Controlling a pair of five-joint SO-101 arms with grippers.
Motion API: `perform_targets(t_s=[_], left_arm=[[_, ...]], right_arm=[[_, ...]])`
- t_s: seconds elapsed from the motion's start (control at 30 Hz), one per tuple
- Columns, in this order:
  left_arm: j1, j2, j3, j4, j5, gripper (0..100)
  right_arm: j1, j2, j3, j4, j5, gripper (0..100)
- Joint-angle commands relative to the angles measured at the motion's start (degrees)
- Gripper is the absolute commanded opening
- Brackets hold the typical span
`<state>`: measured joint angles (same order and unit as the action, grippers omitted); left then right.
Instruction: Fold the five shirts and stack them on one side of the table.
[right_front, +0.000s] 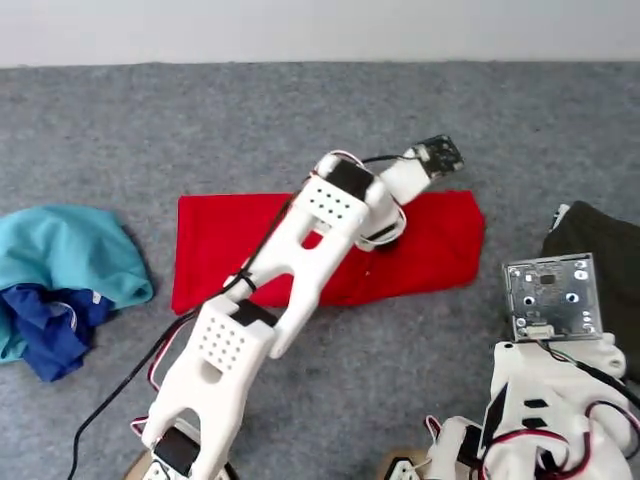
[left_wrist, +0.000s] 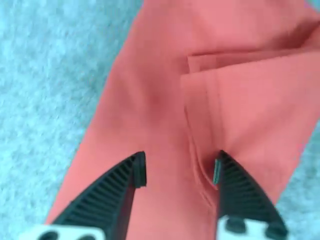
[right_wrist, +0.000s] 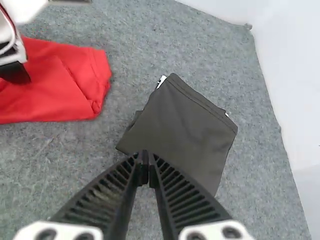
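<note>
- High view gives me the layout. The red shirt (right_front: 420, 240) is mid-table, folded into a flat band with its long axis running left to right. The teal shirt (right_front: 70, 250) and blue shirt (right_front: 45, 335) are bunched together at the left edge, touching. The dark shirt (right_front: 600, 240) is at the right edge, partly behind the right arm (right_front: 540, 400).
- In that view the left arm (right_front: 290, 270) covers its own fingertips.
- Left wrist view fills that in. The left pincer (left_wrist: 179, 170) is spread open over the red shirt, one finger on each side of a stitched seam, with flat cloth in the gap. I can't tell if the tips touch the fabric.
- Left wrist view also picks up a folded-over flap with a hemmed edge on the red shirt. I can't read that from above.
- Right wrist view: the right pincer (right_wrist: 145, 167) is closed, tips together, gripping nothing, over the near edge of the dark shirt (right_wrist: 185, 130).
- The dark shirt is folded into a neat rectangle. It lies just beside the red shirt's right end, with a strip of grey table (right_wrist: 130, 55) between them.
- Left arm pose: stretched from its base at the near left, diagonally out over the red shirt's right half, wrist pitched down.
- Right arm pose: tucked back by its base at the near right, wrist aimed down at the table.
</note>
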<state>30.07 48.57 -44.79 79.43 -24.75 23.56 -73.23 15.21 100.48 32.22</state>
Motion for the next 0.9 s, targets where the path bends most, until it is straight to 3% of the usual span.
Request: perform_targets(t_s=[0.0,0.1,0.37,0.43,0.87], left_arm=[[-2.20,-0.62,-1.89,0.62,-0.44,22],[-2.37,-1.32,-2.86,2.02,-0.26,22],[-1.14,-0.70,-22.81,20.13,2.90,22],[-1.58,-0.88,-24.84,21.19,3.60,22],[-0.62,-0.70,-9.98,21.01,0.79,19]], right_arm=[[0.75,-0.04,-0.35,2.07,-0.18,1.0],[0.75,-0.04,-0.35,2.07,-0.18,1.0],[0.75,-0.04,-0.62,2.07,-0.18,1.0],[0.75,-0.04,-0.62,2.07,-0.26,1.0],[0.75,-0.04,-0.62,1.98,-0.26,1.0]])
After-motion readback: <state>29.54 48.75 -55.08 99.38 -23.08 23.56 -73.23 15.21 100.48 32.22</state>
